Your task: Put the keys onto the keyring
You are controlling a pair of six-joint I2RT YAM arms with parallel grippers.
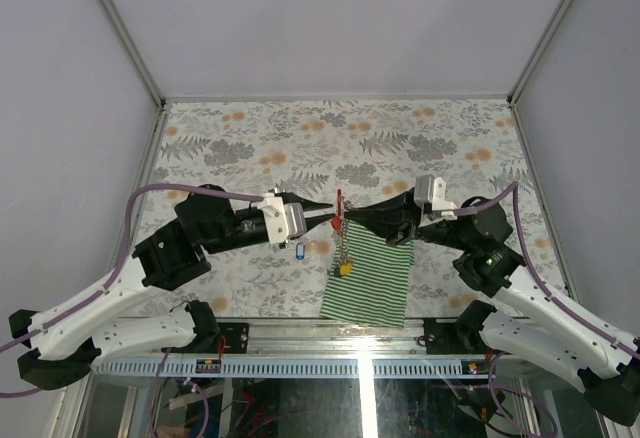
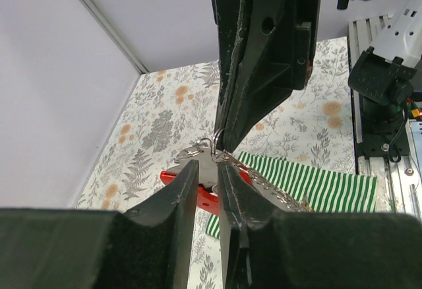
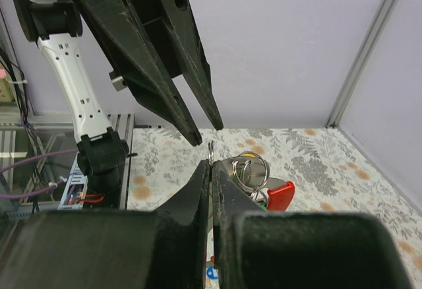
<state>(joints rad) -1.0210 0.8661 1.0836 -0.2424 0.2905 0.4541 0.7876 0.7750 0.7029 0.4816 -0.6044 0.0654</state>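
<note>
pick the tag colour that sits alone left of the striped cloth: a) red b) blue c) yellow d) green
b: the blue tag lies by itself left of the cloth, while the yellow tag is over the cloth's left edge.

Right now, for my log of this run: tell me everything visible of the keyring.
The keyring is a grey metal chain with wire split rings at its top and a red plastic piece. The right gripper is shut on a thin ring there, holding it up; the left gripper stands open close beside. The chain trails over the striped cloth to a yellow tag; whether that end touches the cloth is unclear.
</note>
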